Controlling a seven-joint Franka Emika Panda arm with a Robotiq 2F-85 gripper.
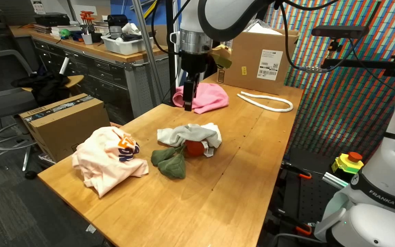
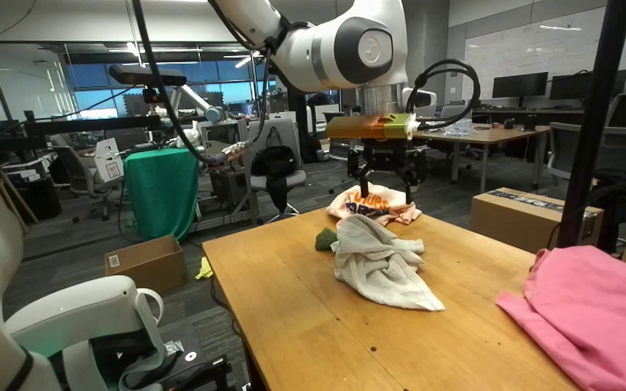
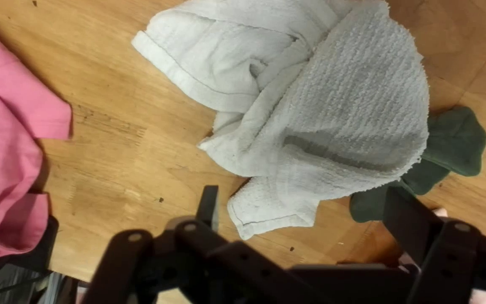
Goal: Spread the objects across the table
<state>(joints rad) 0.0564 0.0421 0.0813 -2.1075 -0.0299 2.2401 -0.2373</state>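
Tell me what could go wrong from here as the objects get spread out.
The white cloth lies against the red ball and close to the olive-green piece, so if the open hand grips the cloth, it might drag those along too.

The peach-cream cloth and the pink cloth both lie at an edge of the table, so a push outward could send either one over it.
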